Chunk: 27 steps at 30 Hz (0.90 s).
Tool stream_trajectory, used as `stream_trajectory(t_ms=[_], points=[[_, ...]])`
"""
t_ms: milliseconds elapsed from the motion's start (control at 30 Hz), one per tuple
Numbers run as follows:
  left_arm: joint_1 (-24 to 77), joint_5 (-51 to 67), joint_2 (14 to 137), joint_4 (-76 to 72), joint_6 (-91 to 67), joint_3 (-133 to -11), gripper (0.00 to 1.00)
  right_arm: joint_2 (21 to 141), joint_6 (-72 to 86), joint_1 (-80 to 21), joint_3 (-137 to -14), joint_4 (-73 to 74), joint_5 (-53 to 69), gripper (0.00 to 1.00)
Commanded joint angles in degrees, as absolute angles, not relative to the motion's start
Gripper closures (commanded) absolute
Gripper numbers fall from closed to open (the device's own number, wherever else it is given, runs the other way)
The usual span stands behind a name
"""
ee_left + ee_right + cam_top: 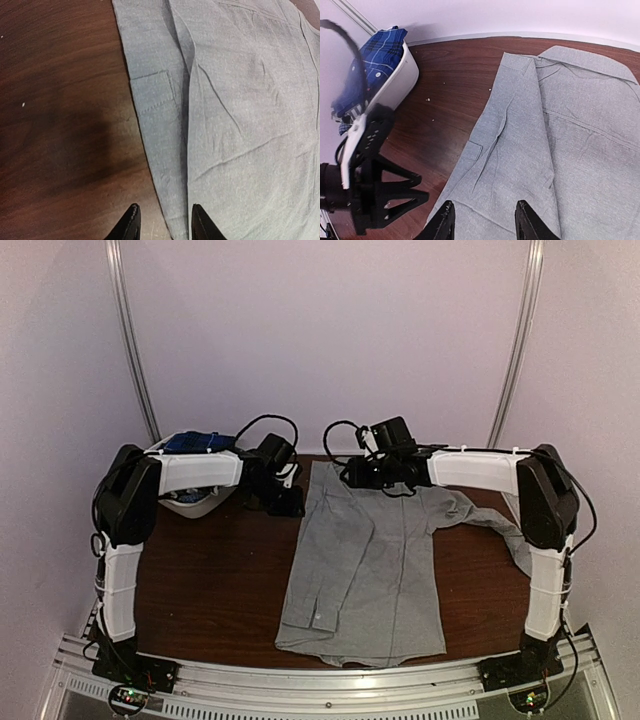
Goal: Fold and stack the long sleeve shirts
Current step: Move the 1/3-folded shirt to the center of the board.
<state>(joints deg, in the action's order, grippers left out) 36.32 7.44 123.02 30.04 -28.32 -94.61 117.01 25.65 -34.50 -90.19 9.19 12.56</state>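
**Grey shirt half folded, both grippers open at its far end**

The dark wooden table point(210, 580) carries one grey shirt point(370, 570). It lies flat down the middle, with its collar toward the far edge and its hem close to the near edge. Its left side is already turned in over the body. The other sleeve point(480, 515) is not yet folded and trails toward the right edge, ending beside the right arm.

In the far left corner sits a white basket point(402, 82) with the blue plaid shirts point(375, 55) heaped inside it, well apart from the grey one.

The left gripper point(165, 222) hangs over the shirt's left edge near the far end. Its fingers are spread, straddle that edge and hold nothing. The right gripper point(485, 220) hovers above the collar end, likewise parted and empty.

The risks, as I judge them:

- **Folded left side:** It is only a loose layer. A pinch that catches just this top layer would lift it and undo the fold.
- **Trailing sleeve:** It lies close to the right arm. A sweep of that arm could snag it and skew the whole shirt.
- **Hem:** Because it sits so near the near edge, any pull that way could slide the cloth off the table.
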Motion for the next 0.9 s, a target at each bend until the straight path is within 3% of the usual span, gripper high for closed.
stream_trajectory(t_ms=[0, 600, 867], points=[[36.1, 6.1, 126.4, 28.4, -26.7, -100.6, 0.64, 111.1, 25.3, -34.2, -84.0, 9.9, 10.1, 0.58], [40.6, -1.2, 133.3, 29.4, -29.5, -102.7, 0.69, 91.5, 27.6, -34.3, -65.8, 8.0, 6.3, 0.57], [41.0, -3.2, 133.2, 29.4, -32.6, -100.7, 0.89, 90.1, 27.4, -34.3, -65.1, 8.6, 5.6, 0.56]])
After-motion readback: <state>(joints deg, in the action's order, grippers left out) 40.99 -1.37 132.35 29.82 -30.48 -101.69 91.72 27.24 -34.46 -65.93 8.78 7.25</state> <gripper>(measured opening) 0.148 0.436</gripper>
